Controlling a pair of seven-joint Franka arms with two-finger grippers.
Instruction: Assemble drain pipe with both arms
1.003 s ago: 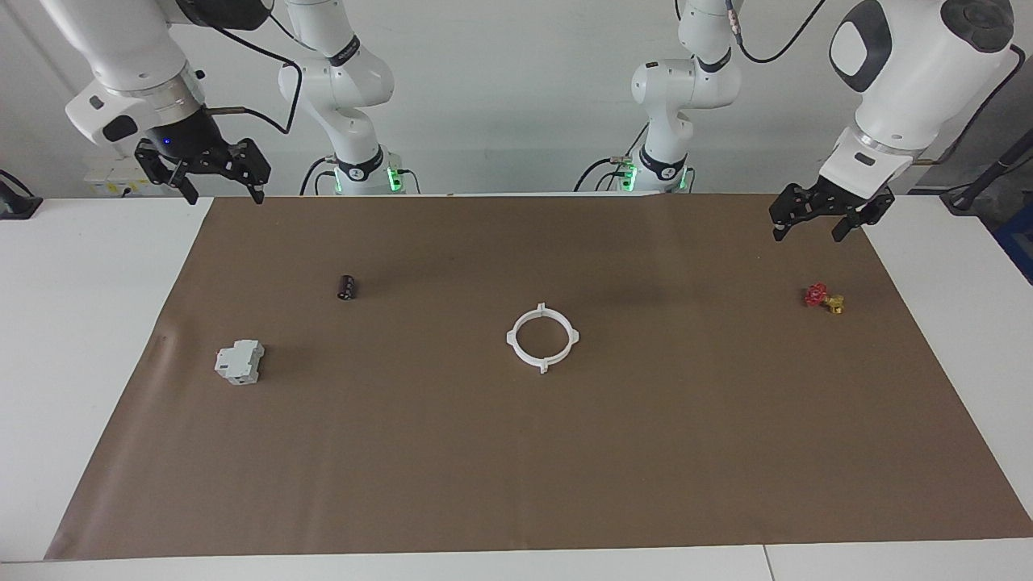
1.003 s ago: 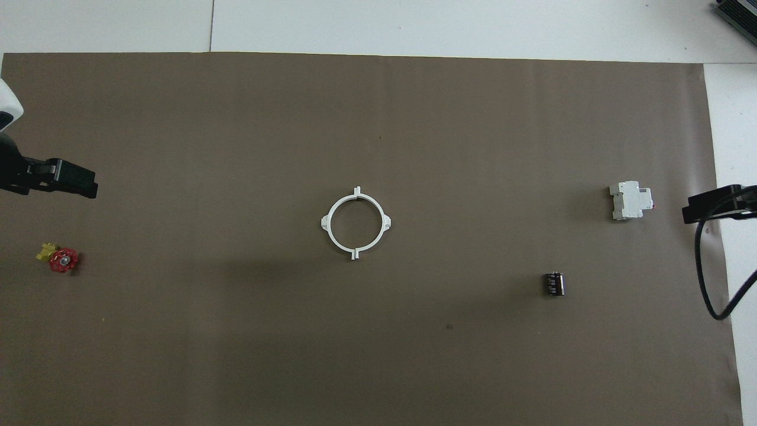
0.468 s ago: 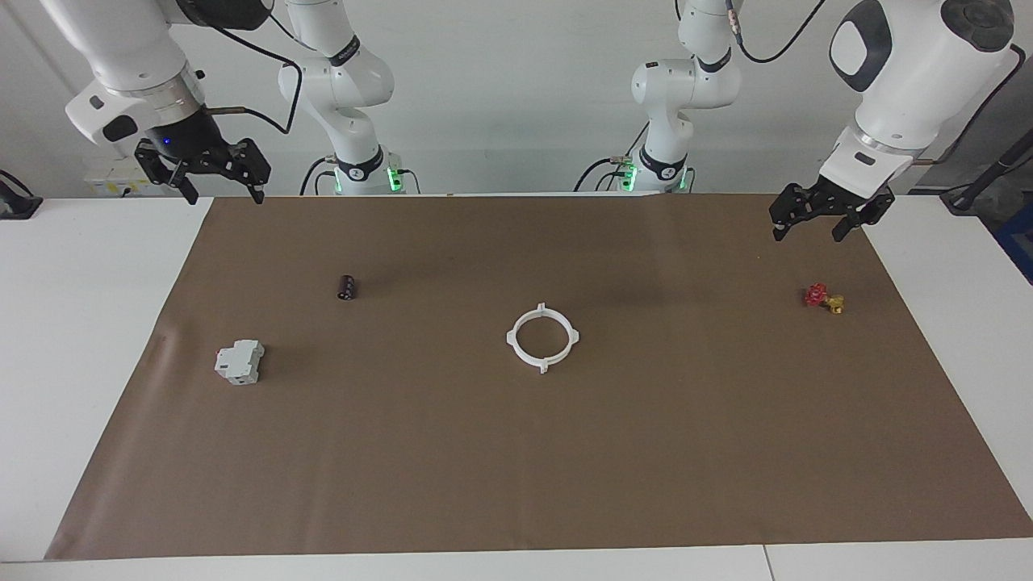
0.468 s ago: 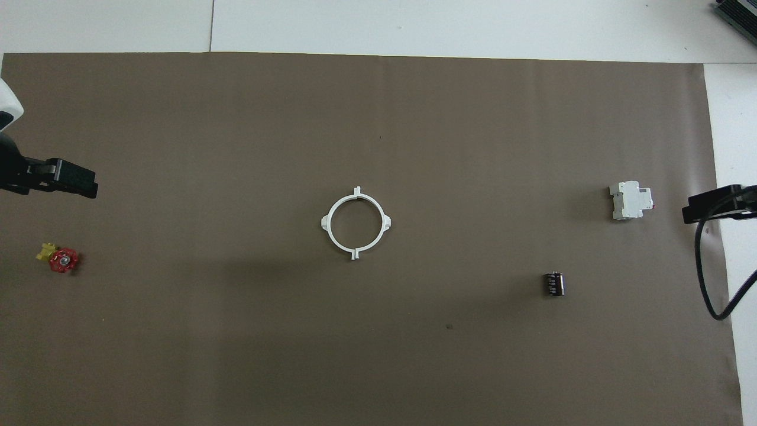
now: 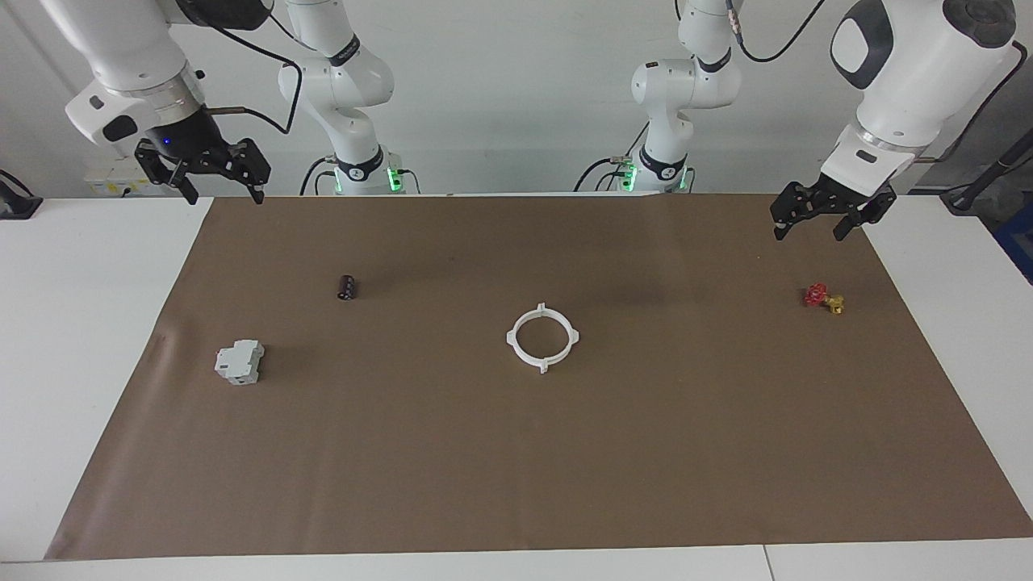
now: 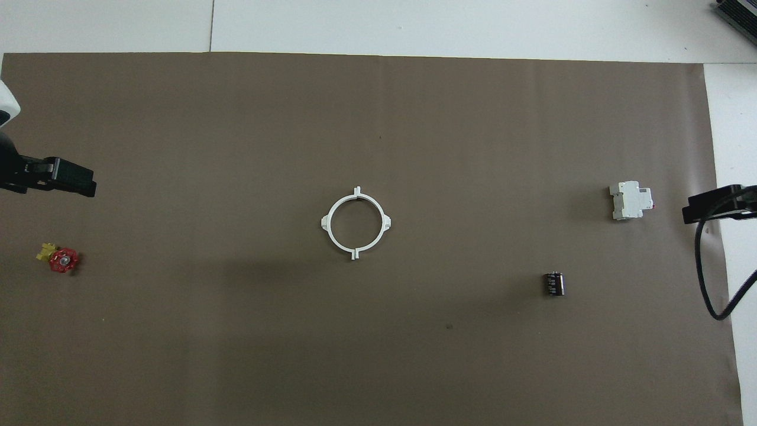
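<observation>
A white bench (image 5: 97, 323) fills the scene, most of its top covered by a large brown paper sheet (image 5: 533, 452) lying flat. A plain pale grey wall (image 5: 516, 97) rises at the robots' end. Light is even and soft, casting faint shadows on the sheet.

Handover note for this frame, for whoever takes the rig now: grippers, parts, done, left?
Left gripper: open, empty, raised over the mat's edge near the red valve.
Right gripper: open, empty, raised by the mat's corner at its own end.
Ring: mid-mat, both halves together as one closed ring, untouched.
Done: the assembly looks complete.
Left: apparently nothing; check the joints, which are too fine to judge.
</observation>
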